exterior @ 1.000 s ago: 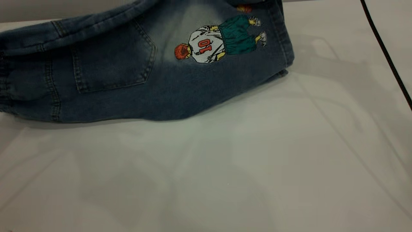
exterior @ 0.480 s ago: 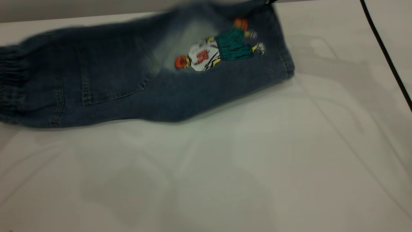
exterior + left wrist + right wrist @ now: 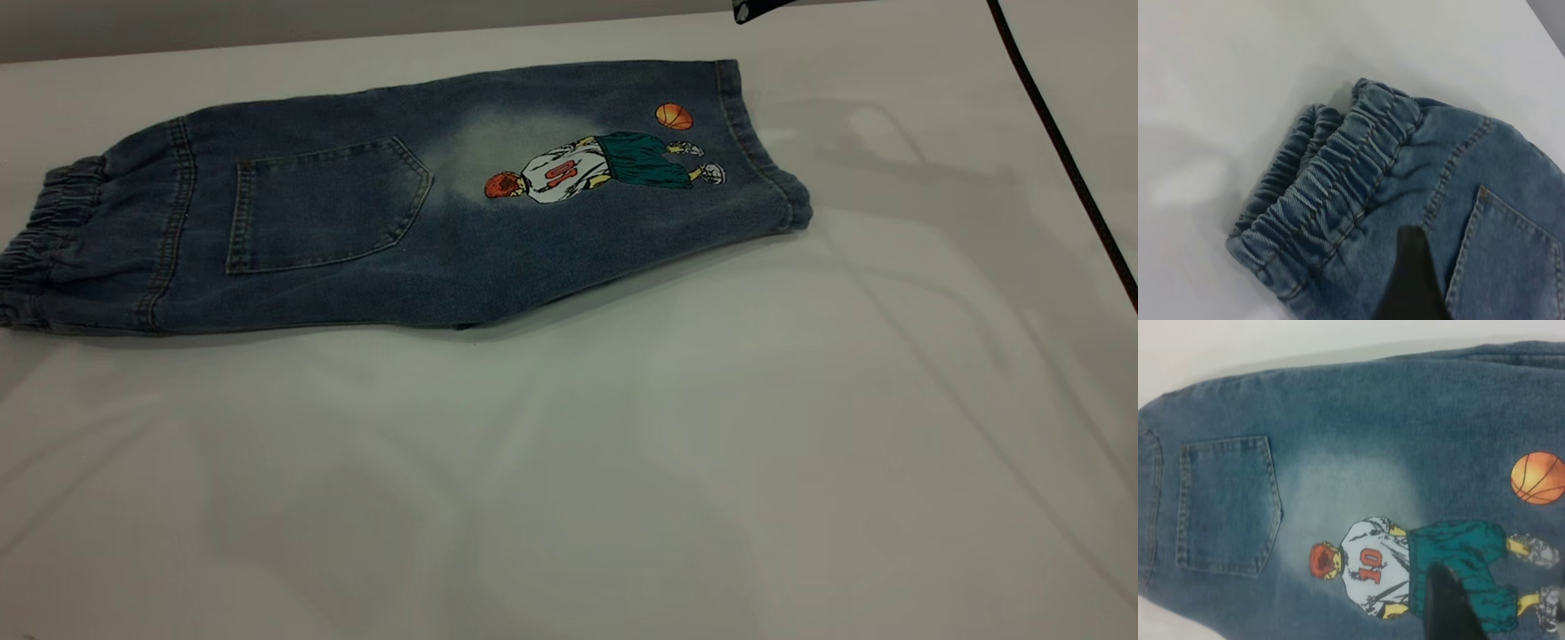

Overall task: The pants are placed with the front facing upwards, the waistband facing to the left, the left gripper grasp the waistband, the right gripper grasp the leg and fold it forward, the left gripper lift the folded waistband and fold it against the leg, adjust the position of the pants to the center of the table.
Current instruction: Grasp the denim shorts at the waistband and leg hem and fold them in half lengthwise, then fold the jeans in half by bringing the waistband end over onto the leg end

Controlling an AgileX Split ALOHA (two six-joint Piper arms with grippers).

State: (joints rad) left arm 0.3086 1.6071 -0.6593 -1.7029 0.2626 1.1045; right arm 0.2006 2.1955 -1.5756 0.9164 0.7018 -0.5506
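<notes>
Since shorts [image 3: 400,213] lie folded lengthwise on desk [image 3: 622,462], waistband-to-leg fold and centring remain; either pincer's state: cannot tell.

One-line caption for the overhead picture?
Folded denim shorts lie flat on a white table, waistband left.

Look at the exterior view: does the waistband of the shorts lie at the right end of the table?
No: the waistband lies at the left end of the pants, the printed leg at the right.
</notes>
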